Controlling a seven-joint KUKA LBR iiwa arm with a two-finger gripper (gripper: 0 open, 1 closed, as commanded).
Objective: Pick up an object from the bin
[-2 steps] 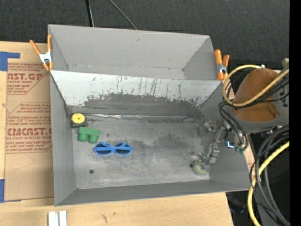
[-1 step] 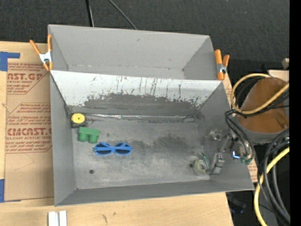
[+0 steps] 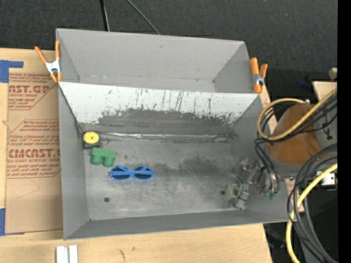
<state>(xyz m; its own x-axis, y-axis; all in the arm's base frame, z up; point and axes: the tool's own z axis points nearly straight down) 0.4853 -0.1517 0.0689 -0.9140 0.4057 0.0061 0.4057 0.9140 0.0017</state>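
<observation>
At 4 o'clock corner of bin [image 3: 181, 174] floor, gripper [image 3: 240, 189] sits low beside right wall. Open or closed: cannot tell; nothing seen held. Nearest candidate is blue glasses-shaped toy [image 3: 131, 173], well apart toward 9 o'clock, long axis running 3-to-9. Beyond it green block [image 3: 102, 156], then yellow disc [image 3: 90, 138] near left wall. No obstacle between.

One overhead camera looks down into the bin [image 3: 153, 59], slightly sideways.
</observation>
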